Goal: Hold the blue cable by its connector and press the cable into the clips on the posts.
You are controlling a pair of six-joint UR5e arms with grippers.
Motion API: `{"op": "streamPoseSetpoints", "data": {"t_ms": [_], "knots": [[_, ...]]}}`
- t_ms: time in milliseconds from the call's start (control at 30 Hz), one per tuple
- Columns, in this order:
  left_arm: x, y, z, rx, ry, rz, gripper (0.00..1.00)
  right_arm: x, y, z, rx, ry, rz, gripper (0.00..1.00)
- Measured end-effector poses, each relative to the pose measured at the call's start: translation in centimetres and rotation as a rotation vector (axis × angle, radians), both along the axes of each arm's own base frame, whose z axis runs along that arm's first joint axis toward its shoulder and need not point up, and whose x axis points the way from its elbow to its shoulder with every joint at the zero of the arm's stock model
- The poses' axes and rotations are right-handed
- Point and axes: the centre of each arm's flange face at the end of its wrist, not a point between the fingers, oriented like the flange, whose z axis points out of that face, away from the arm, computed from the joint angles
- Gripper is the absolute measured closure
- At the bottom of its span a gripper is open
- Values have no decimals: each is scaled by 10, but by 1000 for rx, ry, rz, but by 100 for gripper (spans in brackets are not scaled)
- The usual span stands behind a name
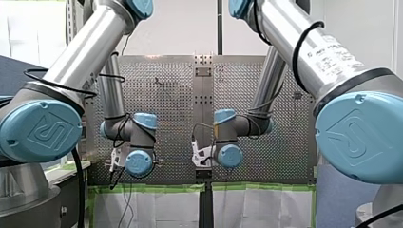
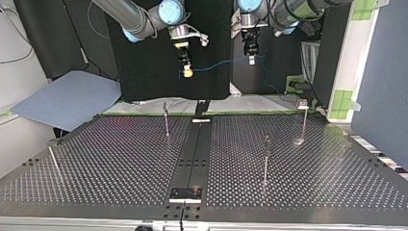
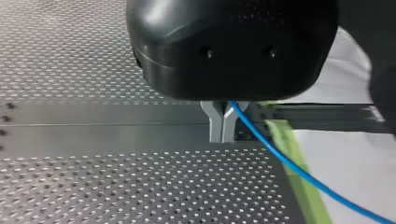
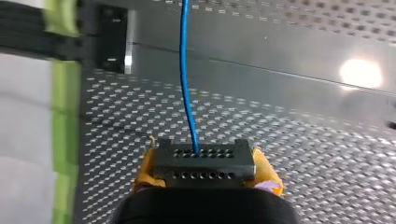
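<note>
R end effector (image 4: 205,169) clamps connector (image 4: 203,156); L end effector (image 3: 223,125) pinched narrow on blue cable (image 3: 280,157). Risk: cable could slide thru L grip, span sags, misses posts (image 2: 265,159) below.

The perforated metal table (image 2: 288,173) takes up most of the room. A black backdrop (image 2: 144,72) stands behind one long edge of it. A white wall (image 2: 19,57) and a slanted blue-grey board (image 2: 67,98) sit off one corner, and a dark blue partition (image 2: 385,72) off the other. Green tape (image 2: 342,103) and white sheeting (image 1: 157,209) border that edge. A bright glare (image 4: 360,73) lies on its surface.
</note>
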Motion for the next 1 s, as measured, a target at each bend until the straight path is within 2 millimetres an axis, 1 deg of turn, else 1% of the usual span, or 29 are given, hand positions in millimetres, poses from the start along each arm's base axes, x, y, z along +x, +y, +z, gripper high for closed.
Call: {"op": "streamPoseSetpoints", "data": {"t_ms": [200, 367, 533, 800, 867, 1000], "knots": [[-1, 1, -3, 16, 9, -2, 100, -4, 4, -7, 34, 36, 0, 100], [-2, -1, 1, 24, 9, 6, 100, -5, 3, -6, 38, 35, -4, 100], [-1, 4, 14, 31, 8, 47, 100, -2, -3, 11, 41, -1, -18, 100], [2, 6, 35, 35, 9, 51, 100, 7, -7, 43, 37, -98, 19, 100], [4, 6, 40, 31, 5, 55, 100, 10, -9, 52, 36, -122, 31, 100], [16, 4, 56, 17, -15, 65, 100, 19, -14, 76, 25, -162, 64, 100]]}}
